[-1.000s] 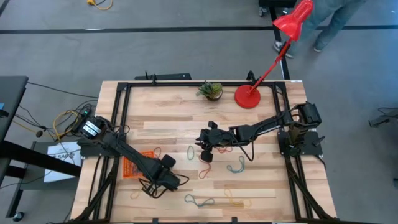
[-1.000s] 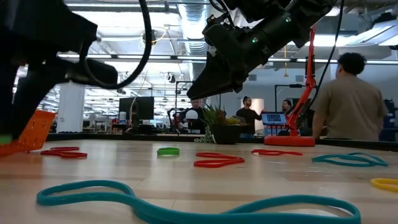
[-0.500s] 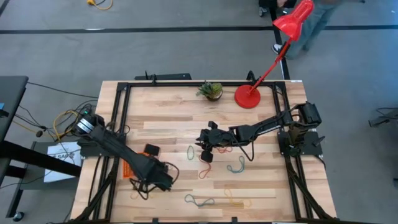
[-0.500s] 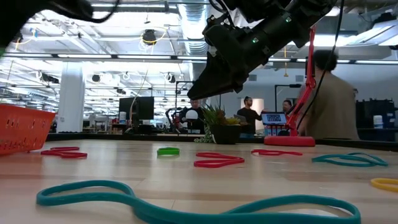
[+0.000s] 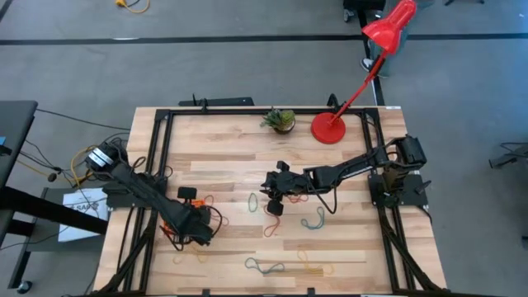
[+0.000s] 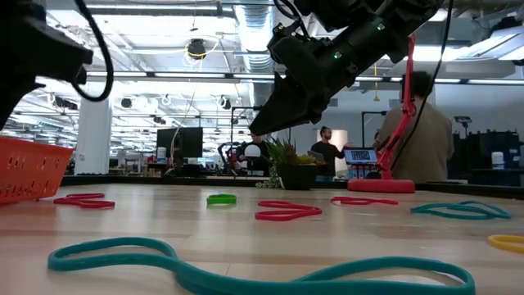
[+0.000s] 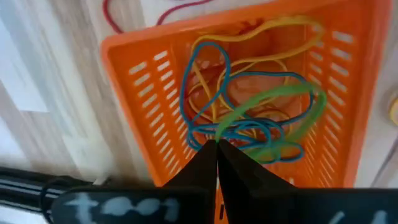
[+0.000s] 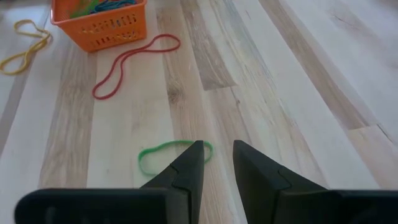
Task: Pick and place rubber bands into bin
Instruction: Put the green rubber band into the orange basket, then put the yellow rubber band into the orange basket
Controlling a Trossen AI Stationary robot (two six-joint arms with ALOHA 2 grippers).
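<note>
The orange bin point(image 7: 155, 124) holds blue, yellow and red rubber bands. In the high view only a sliver of the bin point(image 5: 170, 224) shows under my left arm. My left gripper point(image 7: 216, 144) is above the bin, pointing down and shut on a green rubber band point(image 7: 292, 102). My right gripper point(image 8: 217, 163) is open and empty above mid-table, over another green band point(image 8: 163, 152). It also shows in the high view point(image 5: 269, 198). Loose bands lie flat on the table: red point(image 5: 272, 227), teal point(image 5: 313, 219), yellow point(image 5: 318, 266). My left gripper pinches one point of the green band's loop point(image 7: 225, 127) between its two fingertips. The fingers come from above, pointing down into the bin. The loop hangs slack below them, and its far part lies on the blue bands point(image 7: 249, 134) in the bin.
A potted plant point(image 5: 280, 120) and the red lamp's round base point(image 5: 328, 128) stand at the far edge. Black frame rails run along the table's left and right sides. A red band point(image 8: 134, 62) lies beside the bin. A person point(image 6: 417, 135) stands beyond the table.
My left gripper has moved from the near side of the table toward the left and far edges, ending over the bin, shut all the while. A person behind the table has moved a little.
</note>
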